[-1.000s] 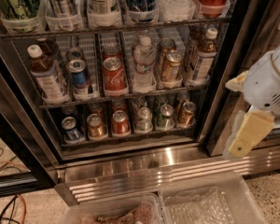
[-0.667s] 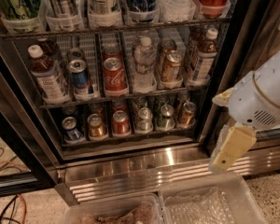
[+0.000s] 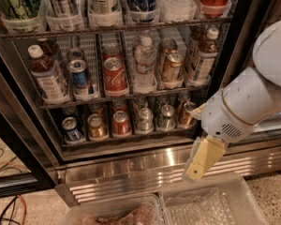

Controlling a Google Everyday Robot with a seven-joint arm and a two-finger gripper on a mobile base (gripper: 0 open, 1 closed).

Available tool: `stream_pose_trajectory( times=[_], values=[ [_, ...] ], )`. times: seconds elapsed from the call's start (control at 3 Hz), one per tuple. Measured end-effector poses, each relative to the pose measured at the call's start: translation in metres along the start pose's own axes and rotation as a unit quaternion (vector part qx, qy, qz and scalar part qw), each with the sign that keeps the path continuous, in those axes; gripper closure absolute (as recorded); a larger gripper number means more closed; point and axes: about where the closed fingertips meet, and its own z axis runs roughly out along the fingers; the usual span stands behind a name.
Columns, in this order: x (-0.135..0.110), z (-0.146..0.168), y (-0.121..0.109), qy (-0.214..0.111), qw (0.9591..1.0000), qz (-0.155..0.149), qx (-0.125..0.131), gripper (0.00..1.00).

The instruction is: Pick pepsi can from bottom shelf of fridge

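The tan, block-shaped gripper (image 3: pixel 200 162) hangs low on the right and points down. It is in front of the ribbed steel base of the tall, dark-framed fridge (image 3: pixel 131 170). It is spread wide open. It holds nothing. Just above it is the fat white arm (image 3: pixel 246 102). Just below it is a clear plastic bin (image 3: pixel 215 205).

The nearest can is a short gold can (image 3: pixel 185 115) at the right end of the bottom shelf (image 3: pixel 131 139), a dark wire rack with a metal front rail. The pepsi can (image 3: pixel 71 128), short and dark blue with a silver top, stands at the far left end of that rack. It is well apart from the gripper.

A lot could go wrong:
- **Bumping cans:** The gripper must go up over the rail and across the whole row, so it could bump the cans on the way.
- **Hitting a rack:** The gap under the next rack looks low, so the big white arm could hit it.
- **Wrong can:** Another gold can (image 3: pixel 97 127) stands just beside the pepsi can, so a sloppy grab could pinch that one or knock it over.
- **Blocked on the left:** The dark frame is close on the left and could block one side.
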Motion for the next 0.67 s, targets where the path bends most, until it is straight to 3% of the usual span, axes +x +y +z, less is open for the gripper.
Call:
stream_pose_trajectory(
  times=[0.33,0.67],
  values=[
    [0.0,0.0,0.0,0.0,1.0,0.0,0.0,0.0],
    [-0.01,0.024,0.003,-0.04,0.999,0.003,-0.021,0.0]
  ],
)
